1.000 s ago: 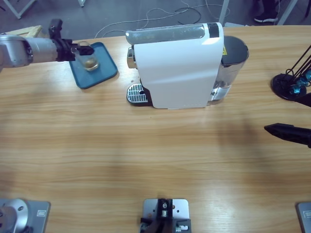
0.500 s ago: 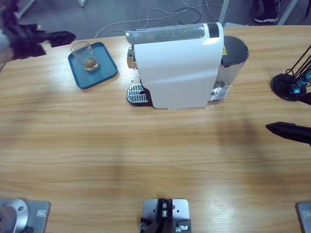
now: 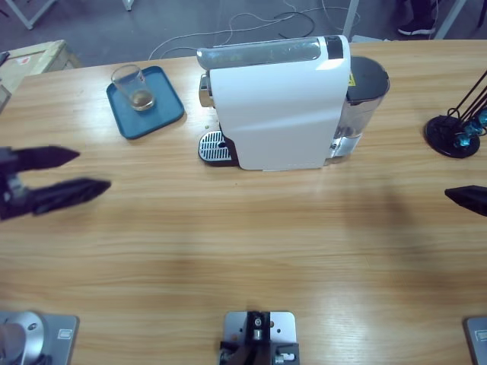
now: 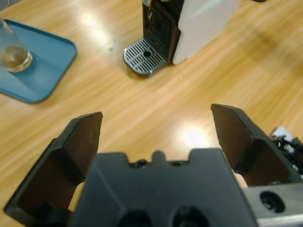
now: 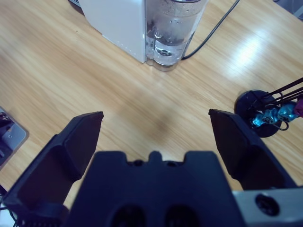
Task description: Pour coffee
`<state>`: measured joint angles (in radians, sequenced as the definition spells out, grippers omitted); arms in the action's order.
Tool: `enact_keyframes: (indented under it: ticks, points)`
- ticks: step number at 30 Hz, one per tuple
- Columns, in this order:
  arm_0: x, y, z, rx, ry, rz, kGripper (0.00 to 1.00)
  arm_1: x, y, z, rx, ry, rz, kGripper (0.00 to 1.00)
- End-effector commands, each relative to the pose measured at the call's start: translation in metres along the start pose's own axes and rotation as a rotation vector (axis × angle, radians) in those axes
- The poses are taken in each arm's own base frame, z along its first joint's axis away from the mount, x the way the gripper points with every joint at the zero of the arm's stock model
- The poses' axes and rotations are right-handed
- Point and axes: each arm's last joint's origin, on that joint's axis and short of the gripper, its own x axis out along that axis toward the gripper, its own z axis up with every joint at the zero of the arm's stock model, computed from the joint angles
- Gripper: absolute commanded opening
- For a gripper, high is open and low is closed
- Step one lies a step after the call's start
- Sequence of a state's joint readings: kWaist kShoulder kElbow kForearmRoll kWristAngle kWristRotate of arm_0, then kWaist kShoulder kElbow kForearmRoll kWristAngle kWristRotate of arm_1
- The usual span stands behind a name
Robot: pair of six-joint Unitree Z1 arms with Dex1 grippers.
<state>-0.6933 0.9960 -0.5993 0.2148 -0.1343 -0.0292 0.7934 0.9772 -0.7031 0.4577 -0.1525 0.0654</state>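
The coffee (image 3: 140,99) is seen shallow in a clear glass (image 3: 131,85) on the blue tray (image 3: 163,114). The glass is judged light, fragile and slippery, best gripped mid-wall. Both the left gripper (image 3: 72,170) and right gripper (image 5: 156,127) are spread wide and hold nothing.

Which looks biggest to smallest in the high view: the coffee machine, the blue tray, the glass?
1. coffee machine
2. blue tray
3. glass, standing on the tray

Coffee (image 3: 141,99): shallow light-brown liquid in upright glass bottom.
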Motion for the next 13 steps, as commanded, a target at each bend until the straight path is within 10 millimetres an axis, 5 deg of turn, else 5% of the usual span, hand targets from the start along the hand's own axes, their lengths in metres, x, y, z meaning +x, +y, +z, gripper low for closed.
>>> enact_keyframes:
  ticks: [1,7,13]
  points:
    - [-0.010,-0.003,-0.025,-0.012,0.015,-0.044,1.000,0.002,0.000,-0.009,-0.009,-0.008,-0.006,1.000]
    - [-0.024,-0.005,-0.025,-0.007,-0.005,-0.047,1.000,-0.036,-0.008,-0.012,-0.010,-0.036,-0.029,1.000]
    - [-0.029,-0.007,-0.019,-0.012,0.054,-0.051,1.000,-0.018,-0.004,-0.005,-0.005,-0.018,-0.019,1.000]
